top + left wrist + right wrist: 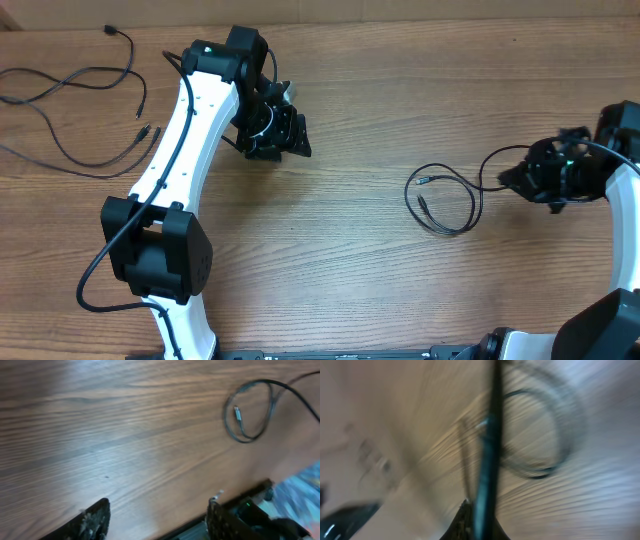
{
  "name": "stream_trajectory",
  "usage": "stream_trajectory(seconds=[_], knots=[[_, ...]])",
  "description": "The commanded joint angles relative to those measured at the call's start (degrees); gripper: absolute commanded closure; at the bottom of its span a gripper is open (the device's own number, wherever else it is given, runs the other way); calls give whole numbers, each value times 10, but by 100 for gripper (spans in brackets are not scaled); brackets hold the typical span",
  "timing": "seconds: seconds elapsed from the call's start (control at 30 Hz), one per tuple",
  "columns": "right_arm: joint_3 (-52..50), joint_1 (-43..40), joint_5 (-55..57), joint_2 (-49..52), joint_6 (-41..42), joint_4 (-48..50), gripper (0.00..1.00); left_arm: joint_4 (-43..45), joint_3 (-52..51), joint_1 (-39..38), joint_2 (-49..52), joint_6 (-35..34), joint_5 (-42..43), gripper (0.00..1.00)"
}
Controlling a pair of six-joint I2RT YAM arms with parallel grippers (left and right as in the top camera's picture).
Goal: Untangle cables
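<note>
Right fingers [512, 178] pinch the cable [481, 205], left fingers [92, 522] are apart — a hard pull could tighten its loop into a knot.

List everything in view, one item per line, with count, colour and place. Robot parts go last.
loose cables: a few strands (exact count unclear), black, spread over the table's far-left part
looped cable: one, black, right of centre, its strand running to the right gripper
table: one, brown wood grain, under everything
left arm: one, white with black joints, left side
left gripper: one, black, open, above bare wood
right arm: one, white and black, right edge
right gripper: one, black, shut on the looped cable's strand
</note>
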Motion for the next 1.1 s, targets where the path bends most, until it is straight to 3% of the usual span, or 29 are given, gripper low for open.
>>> stream_trajectory(seconds=[0.0, 0.07, 0.2, 0.37, 0.5, 0.53, 0.57, 0.6, 0.63, 0.67, 0.7, 0.8, 0.87, 1.07], knots=[[50, 43, -151, -30, -53, -14, 96, -15, 2, 0, 1, 87, 114, 35], [74, 77, -183, -39, -52, -17, 96, -30, 5, 8, 0, 127, 171, 41], [131, 161, -226, -46, -43, -6, 96, -71, 34, 36, -3, 166, 211, 94], [177, 283, -206, -46, 43, 81, 96, -130, 101, 88, -4, 172, 210, 96], [177, 375, -65, -40, 143, 144, 96, -143, 125, 122, -15, 164, 211, 96], [177, 397, -26, -35, 161, 149, 96, -143, 125, 129, -18, 163, 209, 94], [177, 419, 11, -29, 174, 154, 91, -143, 125, 135, -19, 162, 202, 84], [177, 435, 40, -24, 182, 156, 77, -143, 125, 140, -20, 160, 195, 78], [177, 453, 72, -17, 189, 158, 56, -143, 125, 144, -20, 160, 185, 64], [177, 468, 99, -9, 193, 158, 34, -143, 125, 146, -20, 160, 174, 15], [177, 484, 125, 1, 193, 157, 13, -143, 125, 147, -20, 160, 151, 0], [177, 488, 135, 14, 193, 150, 0, -143, 125, 142, -20, 161, 137, 1], [177, 476, 135, 14, 192, 141, 0, -143, 125, 135, -20, 162, 137, 11], [177, 402, 135, 11, 189, 92, 0, -143, 119, 81, -20, 147, 72, 23]])
